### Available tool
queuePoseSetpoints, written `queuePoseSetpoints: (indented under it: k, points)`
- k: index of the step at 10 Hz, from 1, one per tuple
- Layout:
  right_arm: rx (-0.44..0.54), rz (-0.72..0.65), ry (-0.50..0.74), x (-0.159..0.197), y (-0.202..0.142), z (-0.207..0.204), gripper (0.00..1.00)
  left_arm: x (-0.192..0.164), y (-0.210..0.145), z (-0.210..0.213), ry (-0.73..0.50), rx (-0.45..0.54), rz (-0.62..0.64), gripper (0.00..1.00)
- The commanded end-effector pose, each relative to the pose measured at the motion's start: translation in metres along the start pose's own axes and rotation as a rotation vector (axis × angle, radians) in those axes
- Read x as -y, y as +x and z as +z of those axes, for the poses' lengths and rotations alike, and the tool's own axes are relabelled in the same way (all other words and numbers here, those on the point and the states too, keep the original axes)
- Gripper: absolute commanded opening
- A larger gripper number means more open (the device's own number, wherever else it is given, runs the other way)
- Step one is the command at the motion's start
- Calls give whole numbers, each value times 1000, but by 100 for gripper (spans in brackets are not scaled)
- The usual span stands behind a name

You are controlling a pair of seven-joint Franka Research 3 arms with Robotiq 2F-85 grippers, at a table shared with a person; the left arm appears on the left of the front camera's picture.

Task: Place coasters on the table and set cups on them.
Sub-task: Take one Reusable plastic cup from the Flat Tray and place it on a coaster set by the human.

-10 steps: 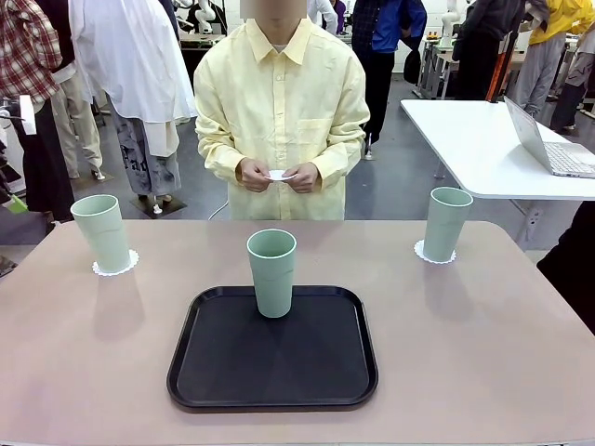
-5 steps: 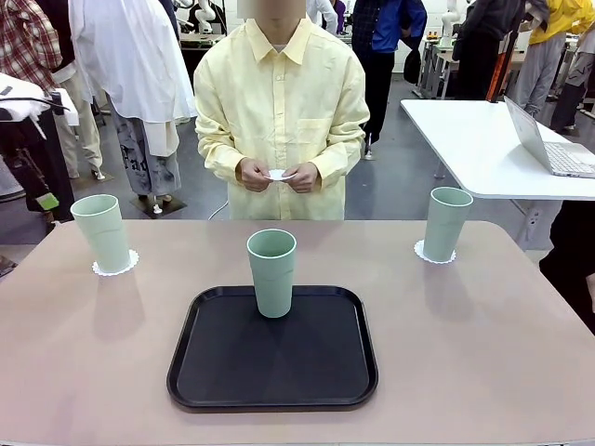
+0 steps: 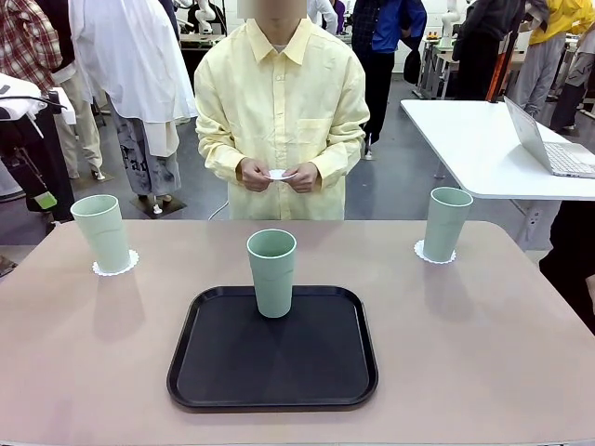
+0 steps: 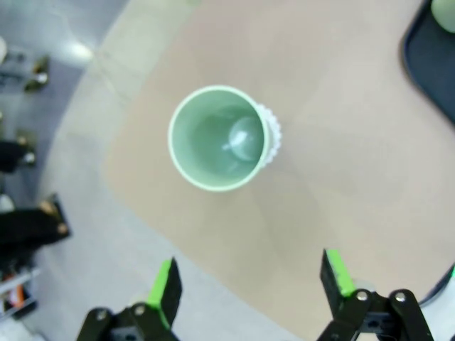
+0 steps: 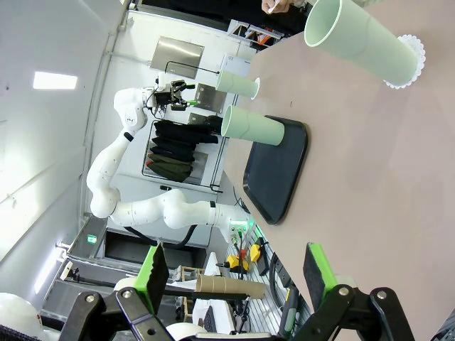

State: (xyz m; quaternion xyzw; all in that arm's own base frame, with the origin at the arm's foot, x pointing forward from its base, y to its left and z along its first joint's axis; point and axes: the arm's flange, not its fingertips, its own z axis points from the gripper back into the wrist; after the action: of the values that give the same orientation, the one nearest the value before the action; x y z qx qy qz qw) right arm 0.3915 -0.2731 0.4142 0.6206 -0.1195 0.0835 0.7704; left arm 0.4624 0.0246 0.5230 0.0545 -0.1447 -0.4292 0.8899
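Three pale green cups stand upright. The left cup rests on a lacy white coaster, and the right cup on another coaster. The middle cup stands on the black tray. The person across the table holds a third coaster in both hands. My left gripper hangs open high up to the left of the left cup, showing at the left edge. My right gripper is open, well back from the right cup and its coaster.
A white table with a laptop stands at the back right. The tray's corner lies to the right of the left cup. Bare tabletop stretches on both sides of the tray. People stand in the background.
My left arm has swung in from the picture's left edge toward the left cup and then held still. Cups, coasters and the person's hands have not moved.
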Motion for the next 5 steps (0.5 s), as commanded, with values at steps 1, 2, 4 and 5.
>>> queuePoseSetpoints:
  k: [1, 2, 4, 5]
  points:
    - [2, -4, -1, 0, -1, 1, 100, 1, -1, 2, 11, -10, -27, 100]
    - [2, -4, -1, 0, -1, 1, 100, 1, -1, 2, 11, -10, -27, 100]
    - [2, -4, -1, 0, -1, 1, 100, 1, -1, 2, 11, -10, -27, 100]
    - [2, -4, -1, 0, -1, 1, 100, 1, -1, 2, 11, -10, -27, 100]
